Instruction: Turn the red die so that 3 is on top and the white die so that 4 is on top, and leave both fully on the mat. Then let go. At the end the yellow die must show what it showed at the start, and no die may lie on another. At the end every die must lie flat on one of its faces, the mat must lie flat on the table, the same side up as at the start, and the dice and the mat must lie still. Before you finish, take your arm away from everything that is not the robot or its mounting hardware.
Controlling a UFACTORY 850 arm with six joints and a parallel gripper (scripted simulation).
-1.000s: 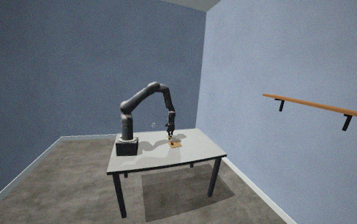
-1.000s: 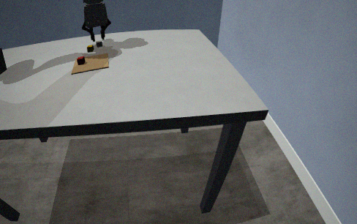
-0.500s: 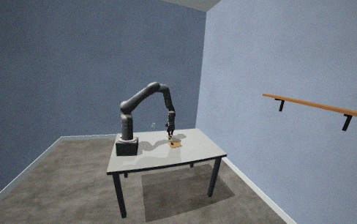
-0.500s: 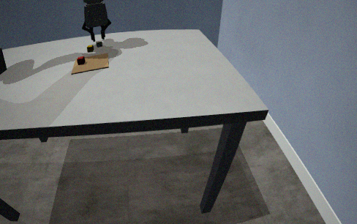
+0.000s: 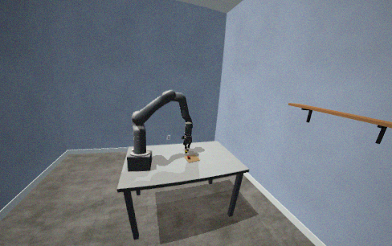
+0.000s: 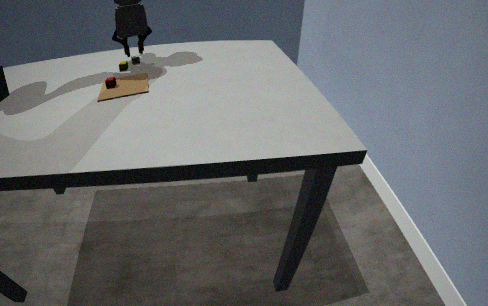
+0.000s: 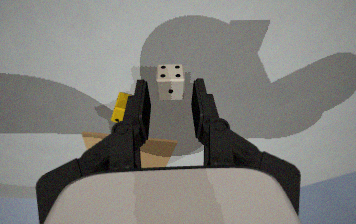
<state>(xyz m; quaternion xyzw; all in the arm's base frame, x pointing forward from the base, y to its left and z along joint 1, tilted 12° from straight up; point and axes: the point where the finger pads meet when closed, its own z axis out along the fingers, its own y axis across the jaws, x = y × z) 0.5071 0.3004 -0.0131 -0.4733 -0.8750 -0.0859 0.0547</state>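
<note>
The white die (image 7: 170,81) lies on the bare table, off the mat, with one pip on its top face. It also shows in the exterior view (image 6: 135,60), dark in the arm's shadow. My gripper (image 7: 170,92) hangs above it, partly open and empty, with the die seen between the fingers; in the exterior view the fingertips (image 6: 133,50) are clear of the die. The yellow die (image 7: 121,106) (image 6: 123,65) lies on the table just left of the white one. The red die (image 6: 110,82) sits on the tan mat (image 6: 124,86) near its left end.
The mat's far edge (image 7: 131,146) shows behind my left finger. The arm's base (image 5: 139,159) stands at the table's left end. The table's right edge (image 6: 325,95) is far from the dice.
</note>
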